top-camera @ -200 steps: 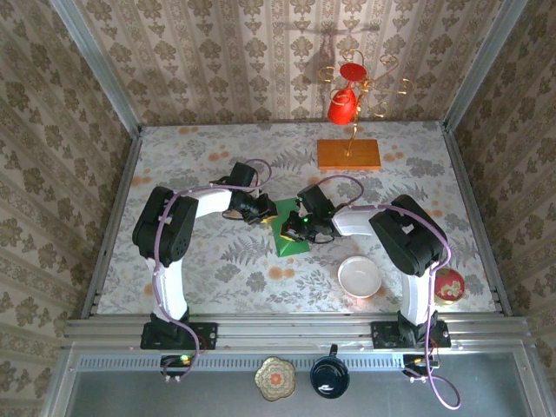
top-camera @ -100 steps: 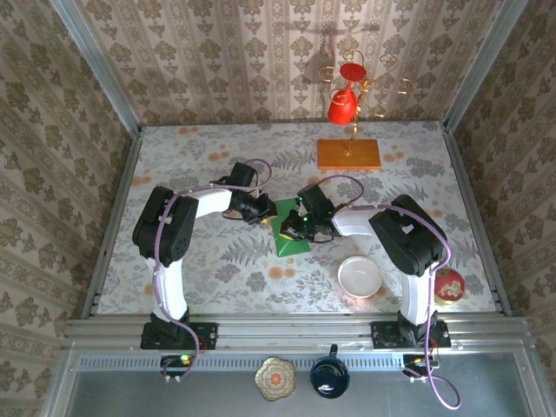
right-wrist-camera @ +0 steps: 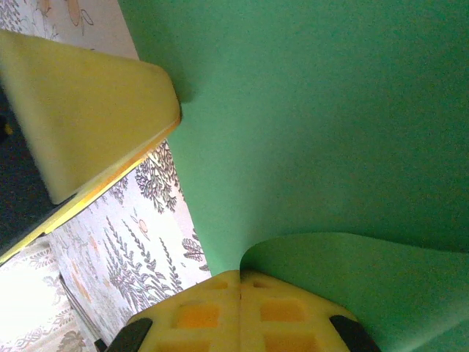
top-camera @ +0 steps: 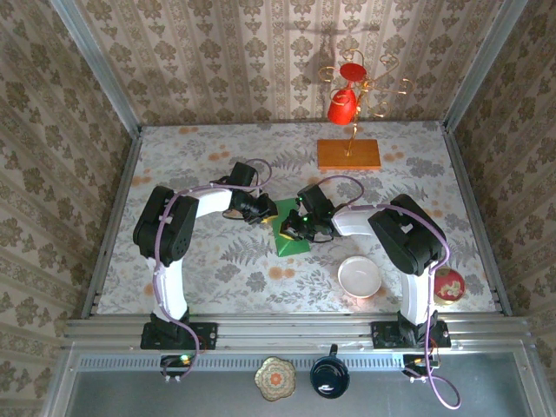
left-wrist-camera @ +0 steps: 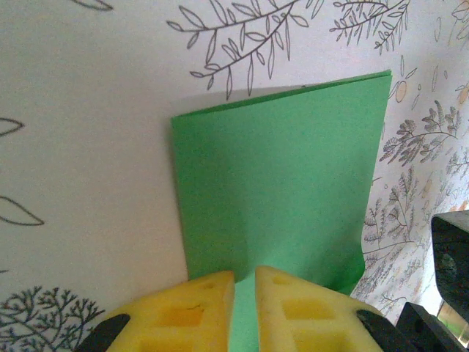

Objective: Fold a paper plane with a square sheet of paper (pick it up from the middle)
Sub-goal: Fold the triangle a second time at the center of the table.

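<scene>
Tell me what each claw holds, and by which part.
Only the right claw holds the green sheet of paper. The left claw is slightly open over it at one edge; the right claw is shut on an edge where the paper curls up.

Floral table [top-camera: 200,165] bears green paper [top-camera: 291,239], white bowl [top-camera: 359,277], orange slab [top-camera: 348,154].

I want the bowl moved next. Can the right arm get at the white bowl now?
Probably yes for reach: the white bowl stands uncovered near that arm, but the right gripper is shut on the green paper.
</scene>
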`<state>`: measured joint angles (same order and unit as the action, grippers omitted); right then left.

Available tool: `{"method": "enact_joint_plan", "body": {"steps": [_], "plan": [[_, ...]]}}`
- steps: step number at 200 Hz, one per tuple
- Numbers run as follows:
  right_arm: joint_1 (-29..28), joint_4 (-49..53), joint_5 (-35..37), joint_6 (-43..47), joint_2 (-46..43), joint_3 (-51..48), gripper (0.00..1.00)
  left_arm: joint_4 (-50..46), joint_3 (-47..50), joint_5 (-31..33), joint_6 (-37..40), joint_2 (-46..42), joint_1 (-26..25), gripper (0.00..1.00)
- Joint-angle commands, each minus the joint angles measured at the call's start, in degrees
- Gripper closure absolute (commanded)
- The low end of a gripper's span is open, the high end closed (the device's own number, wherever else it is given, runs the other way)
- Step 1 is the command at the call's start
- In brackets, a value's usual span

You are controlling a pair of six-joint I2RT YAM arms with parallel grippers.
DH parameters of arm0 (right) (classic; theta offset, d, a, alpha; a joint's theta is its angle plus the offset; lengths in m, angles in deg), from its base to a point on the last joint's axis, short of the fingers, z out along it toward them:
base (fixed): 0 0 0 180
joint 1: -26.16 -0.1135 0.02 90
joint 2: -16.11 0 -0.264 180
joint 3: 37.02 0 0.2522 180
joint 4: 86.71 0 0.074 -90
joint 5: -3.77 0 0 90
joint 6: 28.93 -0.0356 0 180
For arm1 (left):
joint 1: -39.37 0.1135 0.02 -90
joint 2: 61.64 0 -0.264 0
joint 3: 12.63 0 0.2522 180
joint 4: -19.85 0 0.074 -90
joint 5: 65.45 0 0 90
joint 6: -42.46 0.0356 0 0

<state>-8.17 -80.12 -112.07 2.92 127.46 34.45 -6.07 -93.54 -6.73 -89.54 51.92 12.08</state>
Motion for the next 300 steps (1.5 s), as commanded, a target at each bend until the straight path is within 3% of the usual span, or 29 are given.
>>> {"method": "enact_joint_plan", "body": {"steps": [1, 226, 276, 300], "plan": [[0.3, -0.4, 1.7, -0.8, 0.5, 0.0, 0.98, -3.0, 0.4, 2.0, 0.6, 3.1, -0.1, 0.82], [0.8, 1.8, 2.5, -0.5, 0.9, -1.0, 0.97, -3.1, -0.5, 1.6, 0.5, 2.2, 0.1, 0.82], [0.8, 4.5, 2.1, -0.3, 1.9, -0.5, 0.87, -0.7, -0.3, 2.0, -2.2, -3.1, 0.8, 0.75], [0.8, 4.8, 2.0, -0.5, 1.6, -0.2, 0.78, 0.5, 2.0, 3.8, -3.3, -6.4, 3.7, 0.71]]}}
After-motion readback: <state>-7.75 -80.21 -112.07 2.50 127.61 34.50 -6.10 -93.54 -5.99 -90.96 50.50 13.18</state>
